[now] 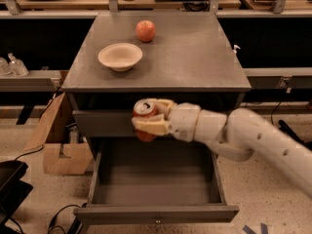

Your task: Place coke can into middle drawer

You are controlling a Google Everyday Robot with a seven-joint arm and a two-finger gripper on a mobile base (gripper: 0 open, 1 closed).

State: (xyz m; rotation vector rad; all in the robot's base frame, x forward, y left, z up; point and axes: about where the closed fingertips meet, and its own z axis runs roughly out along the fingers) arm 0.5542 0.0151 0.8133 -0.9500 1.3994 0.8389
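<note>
The coke can (pixel 144 109), red with a silver top, is held upright in my gripper (pixel 147 118), whose pale fingers (pixel 151 126) wrap around it. My arm reaches in from the right. The can hangs in front of the top drawer's front, above the back left part of the open middle drawer (pixel 156 179). That drawer is pulled out, grey inside and with nothing in it; its knob (pixel 157 222) shows on the front panel.
On the grey cabinet top (pixel 195 57) stand a beige bowl (pixel 120 56) and a red apple (pixel 146 30). A cardboard box (pixel 53 145) sits on the floor at the left. Shelves run behind, and cables lie on the floor at lower left.
</note>
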